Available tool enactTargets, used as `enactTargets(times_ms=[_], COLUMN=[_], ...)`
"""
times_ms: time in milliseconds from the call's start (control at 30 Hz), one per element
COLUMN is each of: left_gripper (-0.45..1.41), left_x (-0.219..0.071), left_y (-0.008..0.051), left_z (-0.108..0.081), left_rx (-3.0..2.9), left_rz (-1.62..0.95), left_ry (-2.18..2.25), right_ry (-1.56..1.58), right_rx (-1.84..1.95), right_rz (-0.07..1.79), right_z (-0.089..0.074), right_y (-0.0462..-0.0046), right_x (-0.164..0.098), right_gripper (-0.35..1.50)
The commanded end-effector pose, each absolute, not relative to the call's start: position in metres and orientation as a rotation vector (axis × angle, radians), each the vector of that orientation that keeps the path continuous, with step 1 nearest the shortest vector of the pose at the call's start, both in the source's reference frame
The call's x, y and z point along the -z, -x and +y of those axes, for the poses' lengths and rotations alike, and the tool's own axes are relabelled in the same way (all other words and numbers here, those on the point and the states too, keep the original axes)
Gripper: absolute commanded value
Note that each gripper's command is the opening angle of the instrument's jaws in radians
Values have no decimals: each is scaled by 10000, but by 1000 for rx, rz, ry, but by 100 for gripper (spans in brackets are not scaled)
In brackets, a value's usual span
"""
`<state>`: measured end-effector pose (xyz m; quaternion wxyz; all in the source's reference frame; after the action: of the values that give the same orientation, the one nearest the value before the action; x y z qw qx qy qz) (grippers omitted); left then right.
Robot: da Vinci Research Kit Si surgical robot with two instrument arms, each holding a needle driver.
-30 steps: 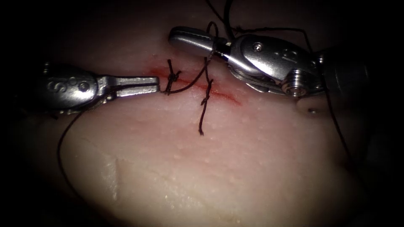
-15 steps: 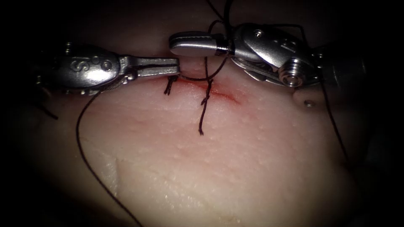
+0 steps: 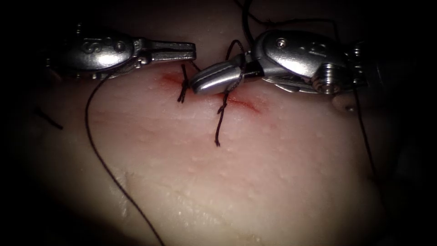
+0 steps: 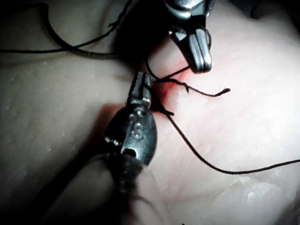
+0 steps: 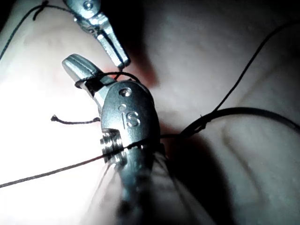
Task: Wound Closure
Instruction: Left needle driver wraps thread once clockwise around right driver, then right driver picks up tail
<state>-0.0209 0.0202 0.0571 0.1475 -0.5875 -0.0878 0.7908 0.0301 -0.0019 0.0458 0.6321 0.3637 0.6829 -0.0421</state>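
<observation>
Tissue (image 3: 255, 182) is seen as a pale pink, pebbled slab under both tools, with a short cut (image 3: 241, 104) across its upper middle, marked by red fluid (image 3: 170, 78). Two stitches are tied across the cut, and a cut end of thread (image 3: 219, 125) hangs down from the right-hand one toward the viewer. Thread (image 3: 98, 146) is trailed in a long curve from the left tool down over the tissue left of the cut; a loop of it is wrapped around the right tool's jaws, also visible in the right wrist view (image 5: 101, 78). Left tool (image 3: 193, 50) is held just above the cut's left end, jaws pressed together on the thread by the left stitch, as shown in the left wrist view (image 4: 140, 93). Right tool (image 3: 195, 86) is angled down over the cut between the stitches, jaws together, nothing seen gripped between them.
</observation>
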Motion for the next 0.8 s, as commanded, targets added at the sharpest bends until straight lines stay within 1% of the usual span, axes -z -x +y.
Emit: enactTargets(times_ms=[33, 367, 400, 433, 467, 500, 600, 633, 667, 800], left_gripper=[-45, -45, -45, -45, -45, -45, -45, -45, -45, -45], left_x=[-576, -573, -572, -572, -572, -572, -572, -572, -572, -573], left_y=[217, 221, 220, 220, 220, 218, 216, 216, 216, 215], left_z=[194, 189, 187, 187, 187, 187, 187, 187, 187, 188], left_rx=[-2274, -2281, -2282, -2282, -2282, -2282, -2283, -2283, -2283, -2283], left_rz=[-253, -257, -258, -259, -259, -260, -262, -262, -263, -263], left_ry=[1687, 1679, 1679, 1680, 1680, 1681, 1683, 1683, 1684, 1684], right_ry=[-842, -874, -878, -880, -880, -886, -898, -898, -900, -921], right_rx=[126, 255, 291, 301, 301, 323, 345, 345, 353, 381], right_rz=[1544, 1440, 1406, 1401, 1401, 1400, 1398, 1398, 1399, 1373], right_z=[-25, -21, -24, -25, -25, -28, -37, -37, -40, -52], right_y=[-311, -308, -304, -303, -303, -299, -295, -295, -294, -292], right_x=[-459, -463, -467, -468, -468, -468, -468, -468, -468, -472], right_gripper=[-35, -35, -35, -28, -28, 5, 34, 34, 39, 39])
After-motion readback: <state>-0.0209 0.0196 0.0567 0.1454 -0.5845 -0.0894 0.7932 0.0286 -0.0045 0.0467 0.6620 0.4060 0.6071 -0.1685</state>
